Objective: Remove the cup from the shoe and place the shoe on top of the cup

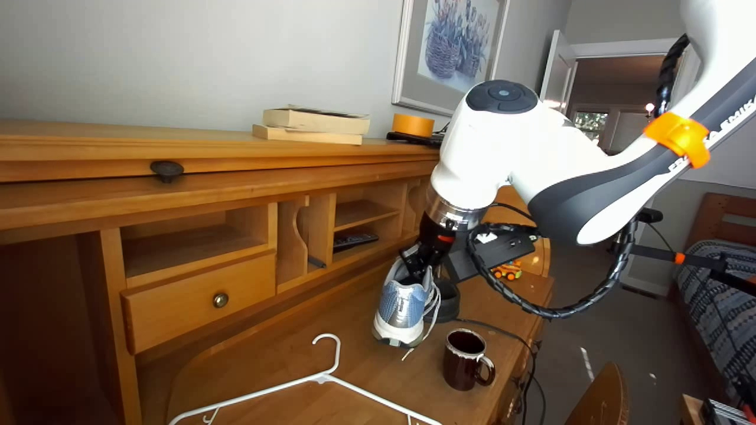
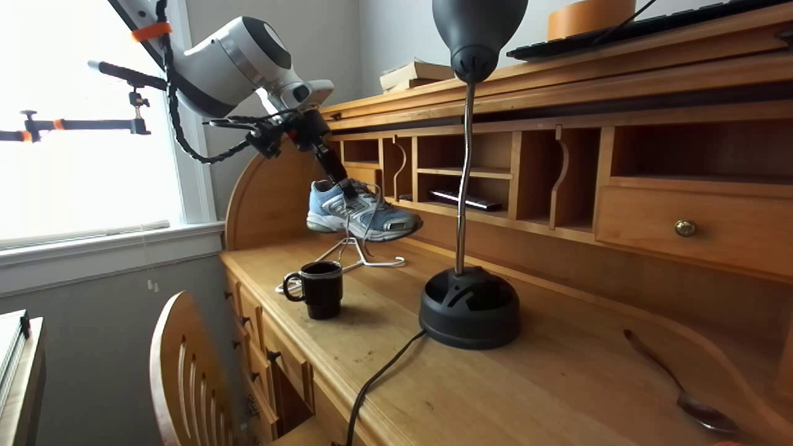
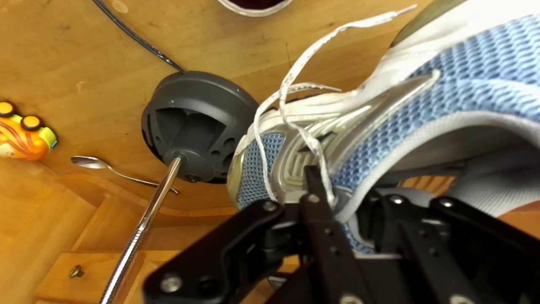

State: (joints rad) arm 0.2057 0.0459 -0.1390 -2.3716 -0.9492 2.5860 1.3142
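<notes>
Black jointed two-finger gripper [image 3: 344,190], pinched on the collar of a light blue and white mesh sneaker [image 2: 365,214]
One jaw inside the collar, one outside; sneaker held raised over the brown wooden desk [image 2: 557,390], white laces [image 3: 285,88] dangling; in both exterior views a dark, nearly black handled mug [image 2: 323,292] stands upright on the desk, apart from sneaker; round black lamp base [image 2: 471,325] near the mug; white plastic hanger [image 1: 322,376] on desk
</notes>
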